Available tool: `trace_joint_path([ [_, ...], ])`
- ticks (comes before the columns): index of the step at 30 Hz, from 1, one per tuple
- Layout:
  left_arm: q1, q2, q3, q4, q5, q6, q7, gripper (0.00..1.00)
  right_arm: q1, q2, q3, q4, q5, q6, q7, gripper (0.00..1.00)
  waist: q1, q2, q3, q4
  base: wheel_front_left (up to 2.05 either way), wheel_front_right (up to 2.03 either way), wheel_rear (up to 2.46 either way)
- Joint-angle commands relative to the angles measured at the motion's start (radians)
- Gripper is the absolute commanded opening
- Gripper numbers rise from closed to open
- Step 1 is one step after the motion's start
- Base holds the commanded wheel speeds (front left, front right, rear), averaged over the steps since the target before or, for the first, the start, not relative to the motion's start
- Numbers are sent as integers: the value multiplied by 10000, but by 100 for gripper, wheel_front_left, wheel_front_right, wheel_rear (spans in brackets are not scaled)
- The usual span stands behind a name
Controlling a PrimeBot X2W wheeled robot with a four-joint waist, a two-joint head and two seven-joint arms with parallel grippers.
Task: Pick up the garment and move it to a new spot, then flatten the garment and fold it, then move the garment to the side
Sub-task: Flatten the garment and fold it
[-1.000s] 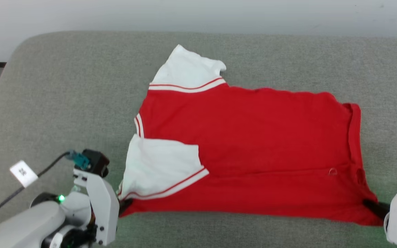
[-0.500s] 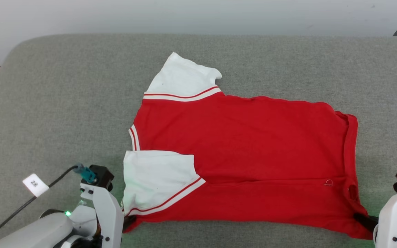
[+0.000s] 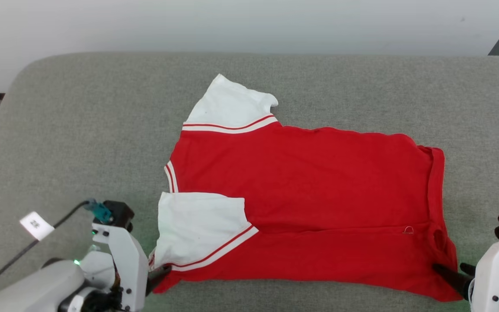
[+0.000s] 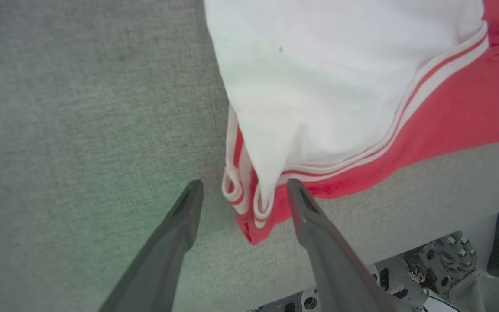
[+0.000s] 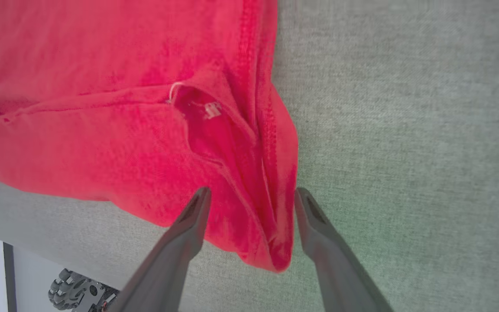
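Observation:
The garment (image 3: 310, 186) is red with white sleeves and striped trim. It lies spread on the grey cloth-covered table (image 3: 80, 130), lettering hidden, one sleeve folded over its near left part. My left gripper (image 3: 159, 276) is at the garment's near left corner. In the left wrist view the left gripper (image 4: 245, 186) is open, its fingers either side of the striped corner of the garment (image 4: 319, 86). My right gripper (image 3: 455, 272) is at the near right corner. In the right wrist view the right gripper (image 5: 253, 193) is open astride the red hem of the garment (image 5: 102, 86).
A cable with a white tag (image 3: 36, 225) runs to my left wrist. The garment's near edge lies close to the table's front edge, and my wheeled base (image 4: 448, 268) shows below it. Bare table lies left, right and behind the garment.
Both grippers have gone from shut to open, letting go of the garment's two near corners. The garment lies still. The head camera has shifted a little.

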Motion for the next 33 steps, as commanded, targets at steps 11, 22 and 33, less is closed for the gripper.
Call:
trace_joint_path([
  [11,-1431,942,712,-1127,522,202,156,100,-323,64,-160,-1270,-89,-7,-1510,100,0,0,-55,-357,0,0,0],
  [22,-3545,607,1592,-30,1539,-835,-677,100,-1547,-48,920,-2024,-997,-7,-6038,100,0,0,881,-1386,0,0,0],
  [33,-5511,-246,1952,2359,2101,-1922,-787,100,-2102,77,1554,-2059,-1895,-7,-8906,100,0,0,2260,-2271,0,0,0],
])
